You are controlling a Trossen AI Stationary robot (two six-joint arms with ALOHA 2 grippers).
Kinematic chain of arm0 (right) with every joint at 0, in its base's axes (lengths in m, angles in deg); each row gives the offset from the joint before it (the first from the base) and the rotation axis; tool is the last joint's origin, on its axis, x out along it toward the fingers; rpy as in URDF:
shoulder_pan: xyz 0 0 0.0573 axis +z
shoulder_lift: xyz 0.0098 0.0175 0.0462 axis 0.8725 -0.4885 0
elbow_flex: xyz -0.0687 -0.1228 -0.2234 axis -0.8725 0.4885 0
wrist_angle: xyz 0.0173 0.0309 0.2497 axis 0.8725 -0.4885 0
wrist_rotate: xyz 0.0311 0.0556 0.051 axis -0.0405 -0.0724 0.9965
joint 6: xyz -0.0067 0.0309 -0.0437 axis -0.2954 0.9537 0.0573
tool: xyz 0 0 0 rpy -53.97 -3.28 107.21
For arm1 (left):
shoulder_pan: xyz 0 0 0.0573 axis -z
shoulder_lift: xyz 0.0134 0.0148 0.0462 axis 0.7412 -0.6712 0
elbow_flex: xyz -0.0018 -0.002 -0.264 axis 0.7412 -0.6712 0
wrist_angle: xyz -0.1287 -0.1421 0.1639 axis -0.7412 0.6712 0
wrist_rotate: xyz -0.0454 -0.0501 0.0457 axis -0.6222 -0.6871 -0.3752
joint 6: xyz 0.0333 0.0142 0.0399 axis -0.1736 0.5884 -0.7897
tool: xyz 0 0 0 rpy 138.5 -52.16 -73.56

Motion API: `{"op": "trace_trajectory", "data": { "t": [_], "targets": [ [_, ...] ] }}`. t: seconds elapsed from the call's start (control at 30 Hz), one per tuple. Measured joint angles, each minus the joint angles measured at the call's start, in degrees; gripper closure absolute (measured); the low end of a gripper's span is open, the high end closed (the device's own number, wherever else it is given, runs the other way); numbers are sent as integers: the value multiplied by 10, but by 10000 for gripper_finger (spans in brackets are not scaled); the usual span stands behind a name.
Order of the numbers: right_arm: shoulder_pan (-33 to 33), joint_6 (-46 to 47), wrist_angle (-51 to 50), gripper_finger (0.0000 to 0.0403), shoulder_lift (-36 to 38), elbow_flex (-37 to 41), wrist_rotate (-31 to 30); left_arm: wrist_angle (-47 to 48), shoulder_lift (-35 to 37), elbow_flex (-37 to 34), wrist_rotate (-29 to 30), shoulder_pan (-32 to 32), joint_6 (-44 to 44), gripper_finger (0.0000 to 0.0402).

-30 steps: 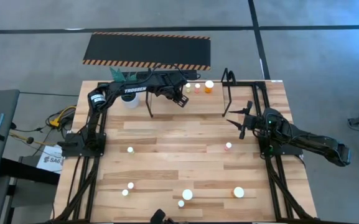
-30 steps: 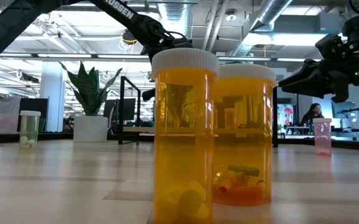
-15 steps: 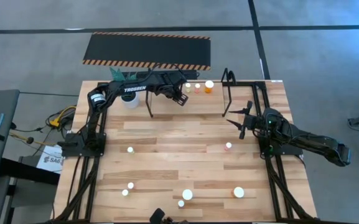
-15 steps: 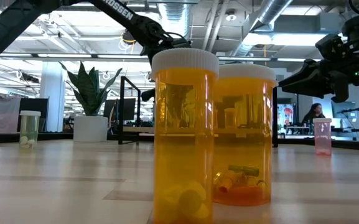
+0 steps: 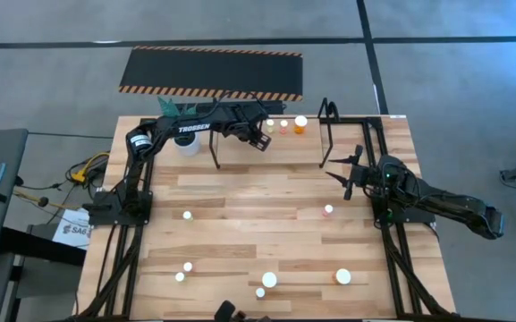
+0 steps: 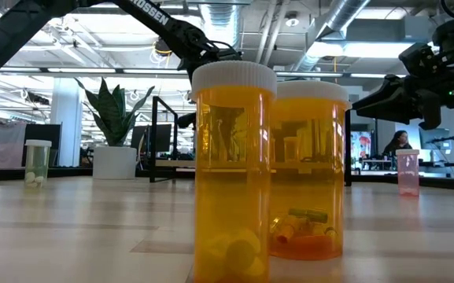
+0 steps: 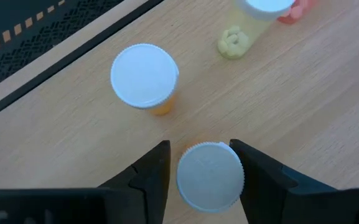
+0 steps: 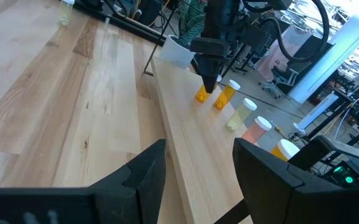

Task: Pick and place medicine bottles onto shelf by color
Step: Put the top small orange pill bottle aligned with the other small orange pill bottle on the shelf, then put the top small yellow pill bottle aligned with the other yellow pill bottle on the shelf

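Note:
My left gripper (image 5: 259, 140) reaches to the shelf (image 5: 326, 134) at the table's far edge and is part open around a small orange bottle with a white cap (image 7: 209, 177). The bottle also shows in the right wrist view (image 8: 202, 94). Beside it on the shelf's wood stand another orange bottle (image 7: 145, 78), a pale yellow one (image 8: 242, 112), a pink one (image 5: 283, 126) and a larger orange one (image 5: 300, 123). My right gripper (image 5: 345, 174) hangs open and empty at the table's right side. My left gripper has the small orange bottle's white cap (image 7: 229, 180) between its two fingers, one on each side. The fingers come from above, pointing down. The bottle stands upright, its bottom (image 8: 201, 98) on the shelf's wood.
Several small bottles stand loose on the table, among them a pink one (image 5: 328, 210) and larger ones near the front edge (image 5: 269, 280) (image 5: 342, 276). A white plant pot (image 5: 186, 143) stands at the shelf's left end. A black striped mat (image 5: 211, 72) lies beyond the table.

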Motion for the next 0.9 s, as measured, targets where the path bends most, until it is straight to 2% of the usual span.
{"op": "trace_trajectory", "data": {
  "t": [0.4, 0.57, 0.9],
  "targets": [
    [0, 0, 0, 196, 0, 0, 0, 1, 0, 0, -3, 3, 39, 173],
    [0, 0, 0, 196, 0, 0, 0, 43, 0, 23, 7, 7, 39, 145],
    [0, 0, 0, 196, 0, 0, 0, 141, 0, 107, 23, 26, 38, 134]
  ]
}}
